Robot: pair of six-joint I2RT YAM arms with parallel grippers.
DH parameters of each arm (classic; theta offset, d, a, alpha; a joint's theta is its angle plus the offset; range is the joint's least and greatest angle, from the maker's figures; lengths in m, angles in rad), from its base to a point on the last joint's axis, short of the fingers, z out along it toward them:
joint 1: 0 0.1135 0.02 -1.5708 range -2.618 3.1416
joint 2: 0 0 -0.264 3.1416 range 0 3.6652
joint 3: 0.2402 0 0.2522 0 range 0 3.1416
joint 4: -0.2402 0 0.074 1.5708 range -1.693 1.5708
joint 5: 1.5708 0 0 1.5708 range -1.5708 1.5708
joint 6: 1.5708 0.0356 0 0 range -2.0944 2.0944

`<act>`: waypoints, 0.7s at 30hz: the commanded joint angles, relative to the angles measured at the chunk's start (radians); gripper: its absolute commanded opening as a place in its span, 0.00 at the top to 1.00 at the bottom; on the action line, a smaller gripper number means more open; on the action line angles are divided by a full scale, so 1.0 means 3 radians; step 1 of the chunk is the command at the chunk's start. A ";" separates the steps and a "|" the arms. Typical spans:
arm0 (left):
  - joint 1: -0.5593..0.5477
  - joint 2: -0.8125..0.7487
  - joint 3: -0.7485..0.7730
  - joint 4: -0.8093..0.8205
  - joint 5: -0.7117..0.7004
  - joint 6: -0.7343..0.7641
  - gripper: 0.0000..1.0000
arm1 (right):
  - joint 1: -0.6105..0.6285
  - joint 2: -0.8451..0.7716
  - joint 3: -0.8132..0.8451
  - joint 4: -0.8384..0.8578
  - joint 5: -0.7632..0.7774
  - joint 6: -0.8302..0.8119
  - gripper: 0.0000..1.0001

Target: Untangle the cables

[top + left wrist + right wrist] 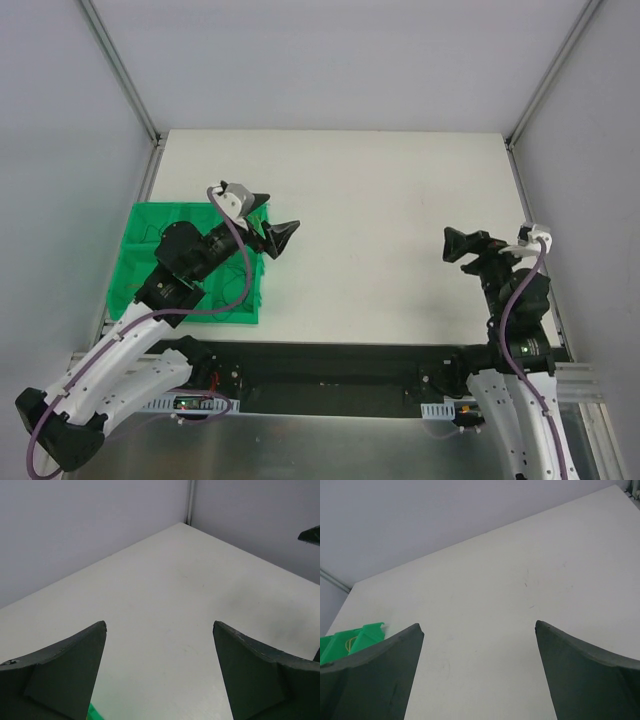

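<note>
At nine o'clock on the table (380, 200), the cables (252, 290) seem to lie as faint threads in the green tray (150, 225). Risk: a blind pinch could catch several strands and tighten the knot. Left gripper (275, 222) and right gripper (450, 247), at three o'clock, both gape wide and hold nothing.

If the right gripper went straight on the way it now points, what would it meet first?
Probably the bare white table: the open right gripper tilts down at it. The green tray lies off to the side.
</note>
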 commanded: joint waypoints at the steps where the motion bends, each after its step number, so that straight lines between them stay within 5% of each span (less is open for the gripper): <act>1: 0.0009 0.0053 -0.0198 0.0349 -0.0124 0.0254 0.12 | -0.0006 0.0353 0.0499 -0.0572 -0.0126 0.0139 0.04; 7: 0.0009 0.0242 -0.0173 0.0441 -0.0023 0.0489 0.01 | -0.0006 0.1018 0.0965 -0.0614 -0.0235 -0.0130 0.04; 10: 0.0009 0.0441 -0.0010 0.0386 -0.0043 0.0669 0.01 | 0.0066 0.1412 0.1287 -0.0761 0.0306 -0.0126 0.04; 14: 0.0009 0.0722 0.0282 0.0141 -0.0732 0.0047 0.01 | 0.0066 0.1602 0.1671 -0.1063 0.0624 -0.0172 0.04; 21: 0.0014 0.1014 0.0962 -0.0539 -0.1019 -0.0497 0.01 | 0.0071 0.1352 0.1641 -0.1150 0.0910 -0.0223 0.04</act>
